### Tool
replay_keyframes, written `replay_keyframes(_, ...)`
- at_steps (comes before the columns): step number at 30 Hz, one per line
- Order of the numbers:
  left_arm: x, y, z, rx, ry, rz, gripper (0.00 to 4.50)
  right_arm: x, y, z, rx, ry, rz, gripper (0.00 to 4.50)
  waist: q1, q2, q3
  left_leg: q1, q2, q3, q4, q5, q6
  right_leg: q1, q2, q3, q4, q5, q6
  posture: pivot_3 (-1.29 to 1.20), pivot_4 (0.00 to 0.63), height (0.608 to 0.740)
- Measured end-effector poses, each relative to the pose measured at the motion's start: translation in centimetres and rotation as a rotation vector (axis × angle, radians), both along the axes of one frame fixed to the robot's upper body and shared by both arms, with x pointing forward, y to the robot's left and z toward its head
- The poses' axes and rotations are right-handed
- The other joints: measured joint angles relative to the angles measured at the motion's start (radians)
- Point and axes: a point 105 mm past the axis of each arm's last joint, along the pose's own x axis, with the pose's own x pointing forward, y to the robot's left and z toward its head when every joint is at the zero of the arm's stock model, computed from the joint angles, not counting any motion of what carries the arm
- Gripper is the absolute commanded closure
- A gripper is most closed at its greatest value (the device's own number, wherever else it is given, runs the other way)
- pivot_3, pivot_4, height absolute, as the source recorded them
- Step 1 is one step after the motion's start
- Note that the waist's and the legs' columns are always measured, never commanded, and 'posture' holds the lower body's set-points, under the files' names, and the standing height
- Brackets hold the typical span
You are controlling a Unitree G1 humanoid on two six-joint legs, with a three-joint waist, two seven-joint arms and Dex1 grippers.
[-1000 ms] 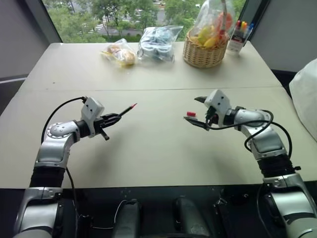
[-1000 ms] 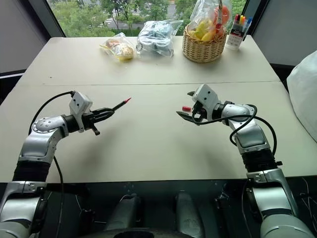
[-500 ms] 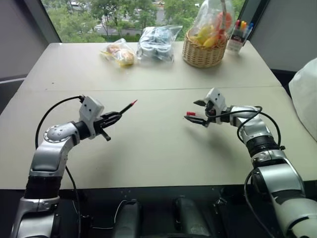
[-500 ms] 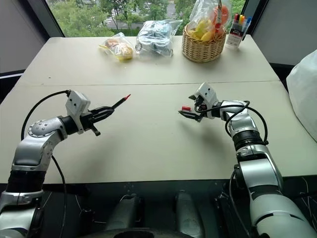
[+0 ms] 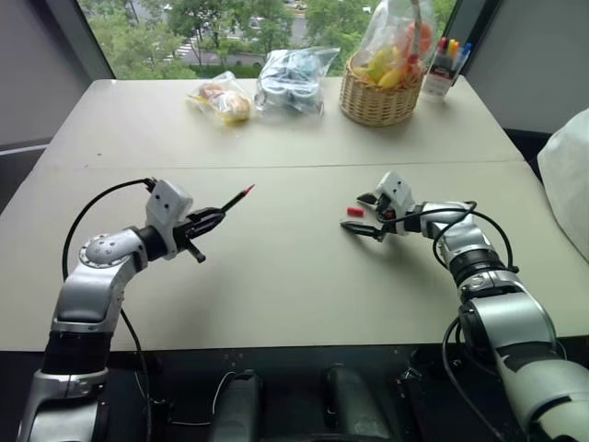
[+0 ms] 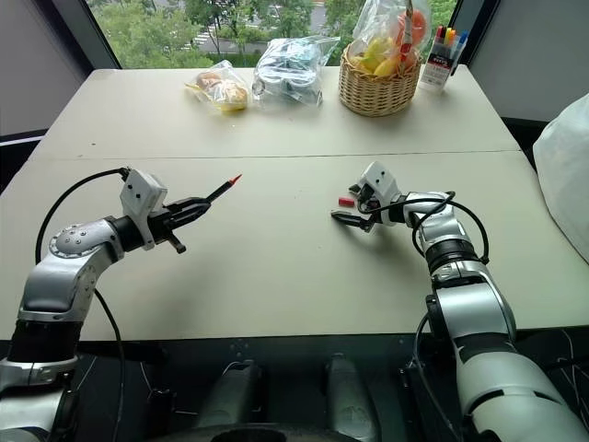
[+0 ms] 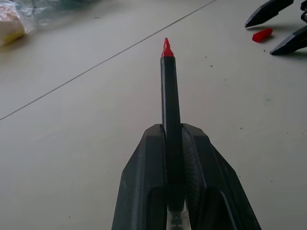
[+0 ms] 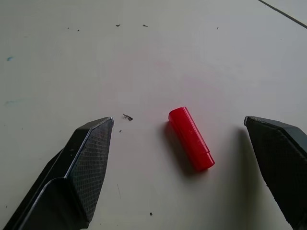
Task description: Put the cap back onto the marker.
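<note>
The marker [image 5: 236, 198] is slim and black, its red tip uncapped and pointing up and toward the table's middle. My left gripper [image 5: 214, 218] is shut on its rear half, held above the table on the left; the left wrist view shows the marker [image 7: 169, 96] clamped between both fingers. The cap [image 5: 355, 212], a tiny red cylinder, lies flat on the table right of centre. My right gripper [image 5: 353, 213] is open and low over the table, one finger on each side of the cap [image 8: 191, 139], neither touching it.
Along the far edge stand a wicker basket [image 5: 377, 101] of bagged fruit, a cup of coloured markers [image 5: 444, 63], a clear bag [image 5: 293, 78] and a bag of bread [image 5: 223, 99]. A white bag [image 5: 566, 175] bulges at the right edge.
My right gripper has come down and forward, from hovering above the cap to straddling it near the tabletop. The left gripper and marker have moved up slightly.
</note>
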Motion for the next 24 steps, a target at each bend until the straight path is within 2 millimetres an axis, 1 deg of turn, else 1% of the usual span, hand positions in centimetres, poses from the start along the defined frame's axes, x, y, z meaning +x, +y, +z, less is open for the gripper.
replay_keyframes(8,0.04,-0.12,-0.10,0.003,0.002,0.001,4.41,-0.04,-0.23,-0.09,-0.009,0.000,0.001,0.00,0.002,0.000,0.000,0.000,0.000,0.000,0.000,0.000,0.000,0.000,0.000,0.000,0.000,0.000,0.000,0.00,0.150,0.740)
replay_keyframes(9,0.04,-0.14,-0.12,0.003,0.002,0.000,4.47,-0.04,-0.27,-0.09,-0.011,-0.001,0.001,0.25,0.003,0.000,0.000,0.000,0.000,0.000,0.000,0.000,0.000,0.001,0.000,0.000,0.000,0.000,0.000,0.00,0.150,0.740)
replay_keyframes(11,0.03,-0.17,-0.13,0.003,0.003,-0.001,4.50,-0.10,-0.28,-0.15,-0.012,0.001,0.005,0.89,0.003,0.000,0.000,0.001,0.000,0.000,0.000,0.000,0.000,0.001,0.000,0.000,0.000,0.000,0.000,0.00,0.150,0.740)
replay_keyframes(13,0.03,-0.19,-0.15,0.004,0.003,-0.001,4.50,-0.14,-0.28,-0.22,-0.015,0.002,0.009,1.81,0.003,0.000,0.000,0.001,0.000,0.000,0.001,0.000,0.000,0.002,-0.001,0.000,0.000,0.000,0.000,0.00,0.150,0.740)
replay_keyframes(15,0.04,-0.28,-0.18,0.006,0.003,-0.005,4.50,-0.16,-0.29,-0.27,-0.020,0.002,0.011,2.97,0.003,0.000,0.000,0.001,0.000,0.000,0.001,0.000,0.000,0.002,-0.001,0.000,0.000,0.000,0.000,0.00,0.150,0.740)
replay_keyframes(17,0.04,-0.34,-0.17,0.007,0.002,-0.007,4.50,-0.17,-0.29,-0.29,-0.021,0.003,0.011,4.01,0.003,0.000,0.000,0.001,0.000,0.000,0.001,0.000,0.000,0.002,-0.001,0.000,0.000,0.000,0.000,0.00,0.150,0.740)
replay_keyframes(18,0.05,-0.34,-0.15,0.007,0.001,-0.007,4.50,-0.18,-0.31,-0.32,-0.023,0.003,0.011,4.44,0.003,0.000,0.000,0.001,0.000,0.000,0.001,0.000,0.000,0.002,-0.001,0.000,0.000,0.000,0.000,0.00,0.150,0.740)
replay_keyframes(24,0.06,-0.35,-0.13,0.009,-0.001,-0.008,4.50,-0.18,-0.32,-0.34,-0.027,0.002,0.012,4.44,0.003,0.000,0.000,0.001,0.000,0.000,0.001,0.000,0.000,0.002,0.000,0.000,0.000,0.000,0.000,0.00,0.150,0.740)
